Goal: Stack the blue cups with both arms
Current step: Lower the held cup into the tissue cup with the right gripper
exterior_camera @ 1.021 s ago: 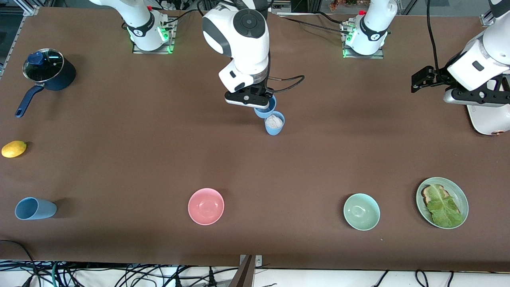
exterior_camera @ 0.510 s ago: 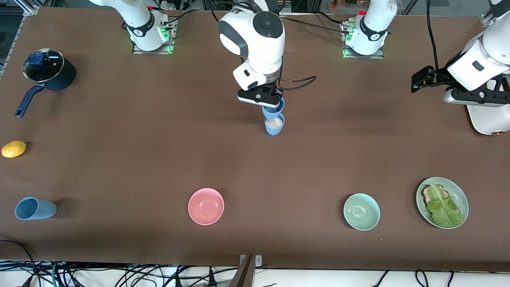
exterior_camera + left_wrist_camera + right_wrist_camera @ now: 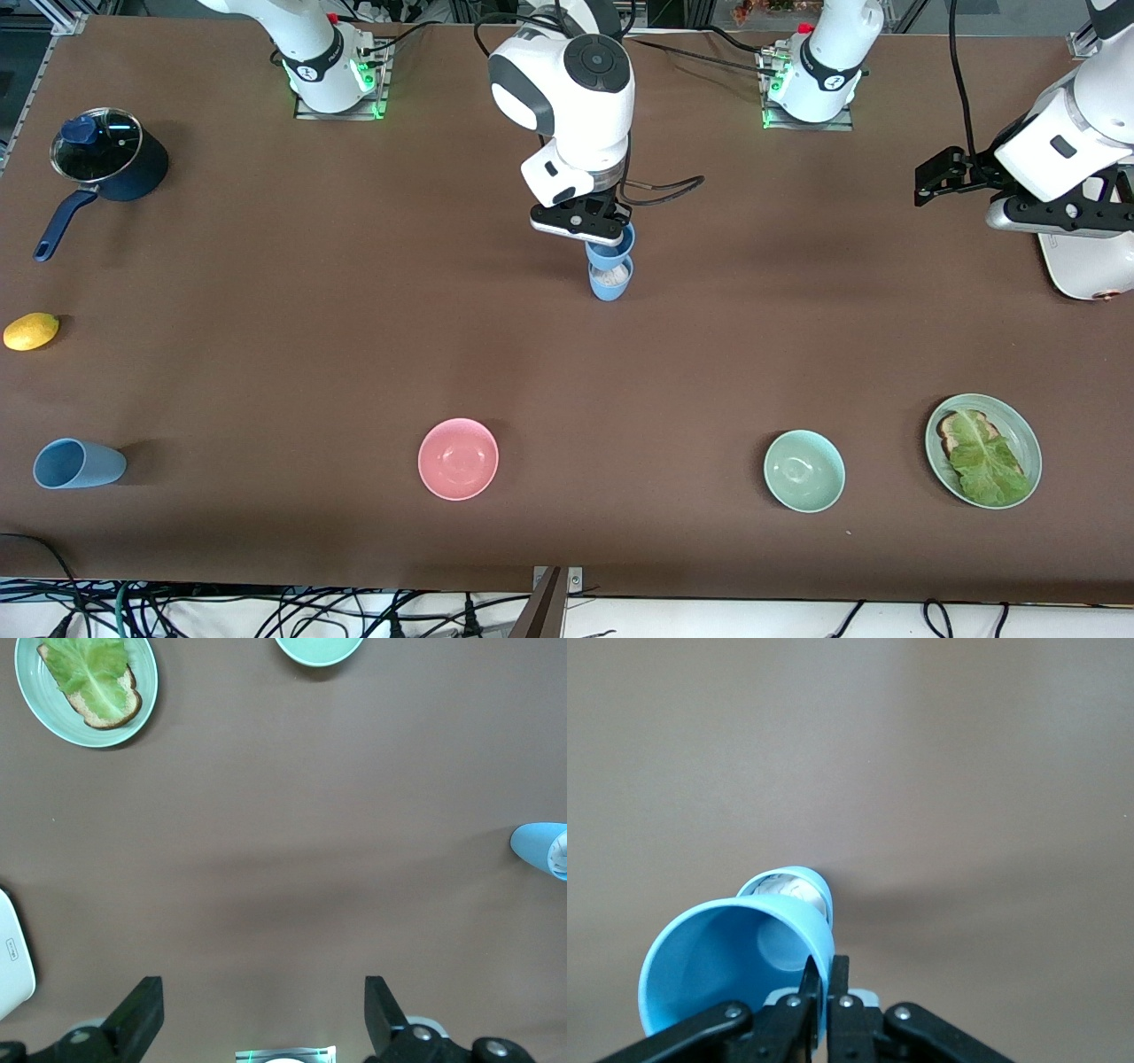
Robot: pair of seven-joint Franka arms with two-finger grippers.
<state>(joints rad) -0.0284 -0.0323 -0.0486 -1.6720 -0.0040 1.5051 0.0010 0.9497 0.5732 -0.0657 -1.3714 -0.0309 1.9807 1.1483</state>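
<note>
My right gripper (image 3: 614, 232) is shut on the rim of a light-blue cup (image 3: 610, 254) and holds it directly over a second blue cup (image 3: 609, 283) that stands upright mid-table with something white inside. In the right wrist view the fingers (image 3: 826, 973) pinch the held cup's wall (image 3: 718, 961), and the standing cup's rim (image 3: 799, 884) shows just past it. A third blue cup (image 3: 78, 463) stands upright near the front corner at the right arm's end. My left gripper (image 3: 941, 174) waits open and empty (image 3: 261, 997) high over the left arm's end.
A pink bowl (image 3: 458, 458), a mint-green bowl (image 3: 803, 470) and a green plate (image 3: 1019, 425) with toast and lettuce sit along the front. A dark-blue lidded saucepan (image 3: 111, 159) and a lemon (image 3: 31, 330) are at the right arm's end. A white object (image 3: 1085, 266) lies under the left hand.
My right gripper carried the held cup toward the left arm's end until it was over the standing cup, then came down slightly. The left arm has not moved.
</note>
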